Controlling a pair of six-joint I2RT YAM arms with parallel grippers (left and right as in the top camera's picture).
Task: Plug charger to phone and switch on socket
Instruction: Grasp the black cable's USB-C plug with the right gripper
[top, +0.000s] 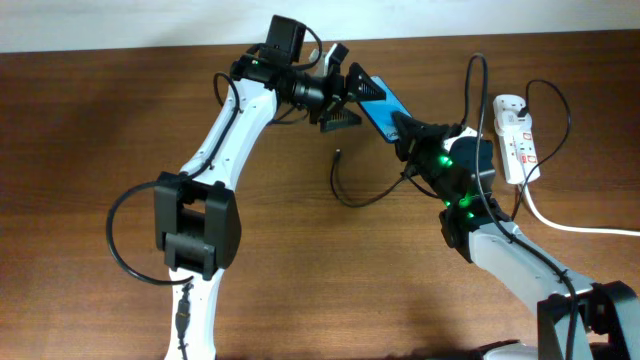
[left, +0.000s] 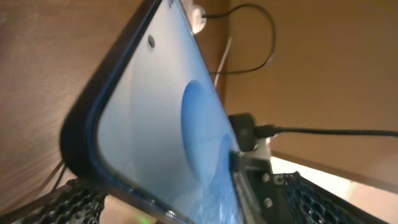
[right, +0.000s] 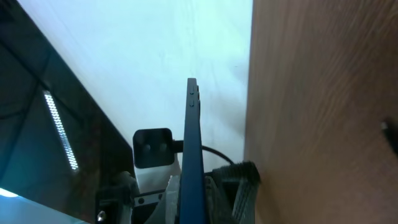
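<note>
Over the far middle of the table (top: 90, 130), the left gripper (top: 348, 98) is closing on the phone (top: 381, 106) at its left end. Its jaws are still open around the phone, which is tilting with its blue screen glowing. From the near right, the right gripper (top: 408, 130) is clamping the phone's other end, and its wrist view is showing the phone edge-on between the pads. Just near of the phone, the charger (top: 350, 198) is lying loose in a curve on the wood, with its connector tip sitting apart from the phone. At the far right, the socket (top: 518, 140) is lying flat, its thick white cord (top: 580, 229) trailing right.
</note>
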